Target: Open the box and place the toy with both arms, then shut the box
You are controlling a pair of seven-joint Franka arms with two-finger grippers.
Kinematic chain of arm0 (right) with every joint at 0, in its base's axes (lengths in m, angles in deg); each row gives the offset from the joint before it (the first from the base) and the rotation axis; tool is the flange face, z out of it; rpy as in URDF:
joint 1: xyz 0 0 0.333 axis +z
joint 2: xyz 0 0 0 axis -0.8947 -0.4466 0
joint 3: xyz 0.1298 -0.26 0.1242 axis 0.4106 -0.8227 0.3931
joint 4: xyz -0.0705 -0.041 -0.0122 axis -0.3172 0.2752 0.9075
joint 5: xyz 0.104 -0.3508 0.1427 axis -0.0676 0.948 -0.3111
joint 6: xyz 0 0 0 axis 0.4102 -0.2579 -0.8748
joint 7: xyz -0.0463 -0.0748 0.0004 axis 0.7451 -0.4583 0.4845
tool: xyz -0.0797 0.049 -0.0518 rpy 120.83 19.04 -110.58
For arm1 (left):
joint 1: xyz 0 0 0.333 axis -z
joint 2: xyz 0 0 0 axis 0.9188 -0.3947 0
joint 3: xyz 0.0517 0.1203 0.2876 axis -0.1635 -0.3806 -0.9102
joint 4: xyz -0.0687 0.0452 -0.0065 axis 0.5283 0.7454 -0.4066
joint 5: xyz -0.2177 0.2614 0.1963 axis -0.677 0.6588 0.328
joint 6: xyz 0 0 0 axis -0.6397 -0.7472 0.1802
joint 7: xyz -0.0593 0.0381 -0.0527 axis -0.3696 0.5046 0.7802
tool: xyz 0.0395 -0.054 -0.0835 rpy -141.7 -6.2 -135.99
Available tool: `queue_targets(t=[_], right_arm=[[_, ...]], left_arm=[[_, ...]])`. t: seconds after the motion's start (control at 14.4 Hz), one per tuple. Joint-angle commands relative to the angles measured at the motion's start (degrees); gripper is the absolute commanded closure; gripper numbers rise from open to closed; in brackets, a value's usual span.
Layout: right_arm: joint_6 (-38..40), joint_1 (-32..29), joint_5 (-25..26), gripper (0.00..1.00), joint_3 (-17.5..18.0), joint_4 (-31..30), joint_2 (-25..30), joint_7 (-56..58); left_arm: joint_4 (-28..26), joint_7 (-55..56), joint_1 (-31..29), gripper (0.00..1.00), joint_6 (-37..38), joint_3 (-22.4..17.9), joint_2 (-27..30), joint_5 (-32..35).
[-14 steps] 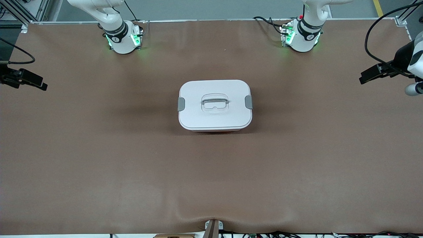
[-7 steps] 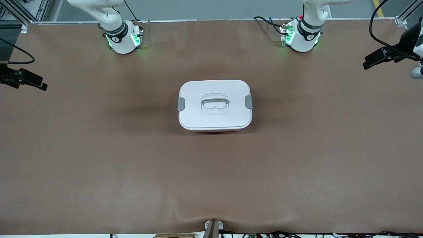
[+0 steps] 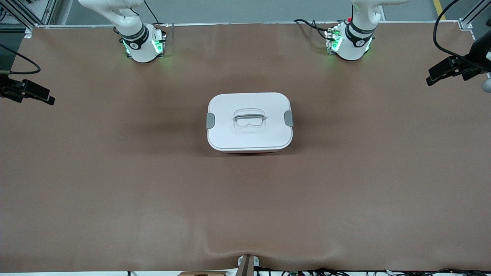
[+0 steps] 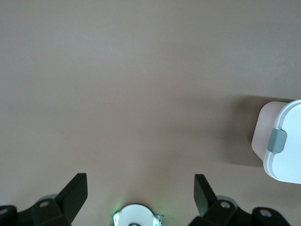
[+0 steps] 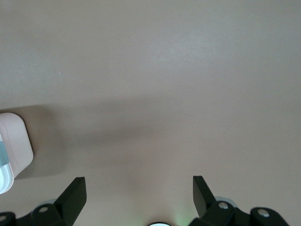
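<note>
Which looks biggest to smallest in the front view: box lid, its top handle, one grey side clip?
1. Box lid
2. Top handle, clearly smaller
3. Grey side clip, smallest; both clips look alike.

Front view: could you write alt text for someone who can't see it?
A closed box with a white lid sits mid-table. The open left gripper and right gripper hang over the table's two ends, both empty.

Robotics lab bench. Evidence: two white arm bases with green status lights bolted along one edge of a brown-covered table; aluminium frame posts at the corners; loose black cables; grey floor with a yellow line.
</note>
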Motion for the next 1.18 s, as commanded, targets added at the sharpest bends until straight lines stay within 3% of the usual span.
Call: queue_targets(t=[0.0, 0.49, 1.11], right_arm=[[0.28, -0.65, 0.77, 0.0, 0.61, 0.7, 0.12, -0.63], [0.28, -0.65, 0.77, 0.0, 0.7, 0.7, 0.12, -0.63], [0.28, -0.65, 0.77, 0.0, 0.7, 0.7, 0.12, -0.63]], left_arm=[[-2.32, -1.72, 0.13, 0.0, -2.25, -0.36, 1.26, -0.64], [-2.93, 4.77, 0.57, 0.0, -3.05, -0.01, 1.35, -2.23], [-2.93, 5.14, 0.66, 0.0, -3.49, 0.08, 1.26, -1.26]])
